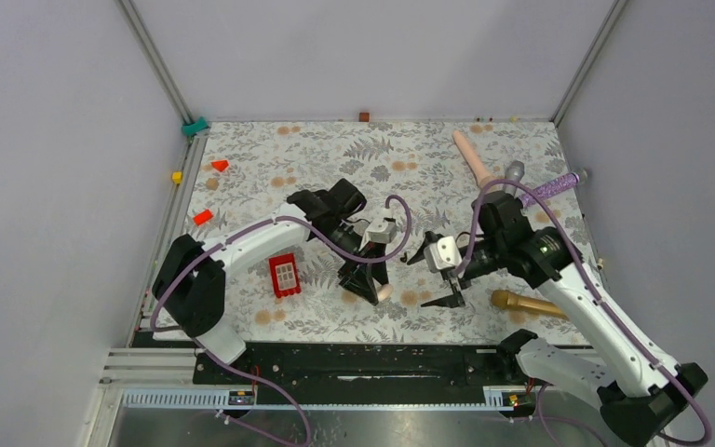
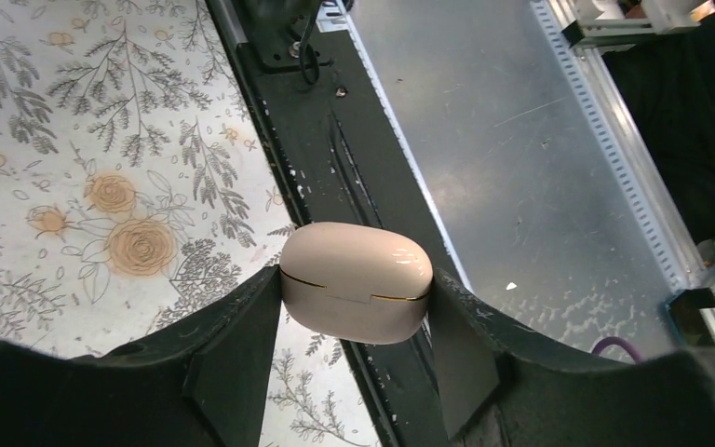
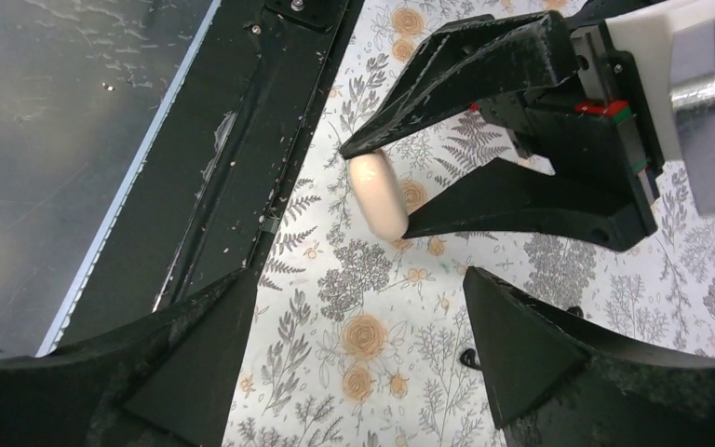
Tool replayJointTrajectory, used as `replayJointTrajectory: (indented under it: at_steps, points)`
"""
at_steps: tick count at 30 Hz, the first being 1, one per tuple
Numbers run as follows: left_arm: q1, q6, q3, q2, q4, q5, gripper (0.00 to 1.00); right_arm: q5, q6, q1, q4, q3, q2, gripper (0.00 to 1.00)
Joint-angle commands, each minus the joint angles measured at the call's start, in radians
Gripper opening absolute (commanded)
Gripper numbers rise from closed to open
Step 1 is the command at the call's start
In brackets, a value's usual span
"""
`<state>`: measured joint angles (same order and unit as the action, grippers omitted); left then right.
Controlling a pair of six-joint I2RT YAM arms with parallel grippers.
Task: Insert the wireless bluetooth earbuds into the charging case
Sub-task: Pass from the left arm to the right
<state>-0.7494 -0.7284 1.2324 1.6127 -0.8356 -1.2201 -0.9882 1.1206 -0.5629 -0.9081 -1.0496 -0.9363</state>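
Observation:
My left gripper is shut on the charging case, a glossy pale pink pebble with a thin gold seam and its lid closed. It holds the case well above the flowered cloth near the table's front edge. In the right wrist view the case sits between the left gripper's fingertips. My right gripper stands open to the right of it, with only cloth between its fingers. A tiny black shape, which looks like one of the earbuds, lies on the cloth at the inner edge of the right finger, partly hidden.
A red block lies left of the left gripper. Small red pieces and a yellow cube sit at the far left. A pink rod, a purple tool and a golden handle lie on the right. A black rail runs along the near edge.

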Motion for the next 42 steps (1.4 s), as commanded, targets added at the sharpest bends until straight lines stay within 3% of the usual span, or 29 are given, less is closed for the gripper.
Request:
replayJointTrajectory:
  at_steps: [1,10,21,42]
  points:
    - [-0.001,-0.078,0.062,0.02,-0.078,-0.114,0.25,-0.02,-0.022,-0.035,0.092,-0.025,-0.064,0.89]
    - [0.001,-0.093,0.062,0.02,-0.09,-0.128,0.25,0.057,-0.16,-0.149,0.325,0.071,-0.124,0.85]
    - [0.0,-0.1,0.056,0.013,-0.091,-0.128,0.25,0.101,-0.291,-0.177,0.537,0.167,-0.128,0.81]
    - [0.002,-0.144,0.068,0.025,-0.134,-0.129,0.24,0.097,-0.245,-0.238,0.499,0.19,-0.138,0.73]
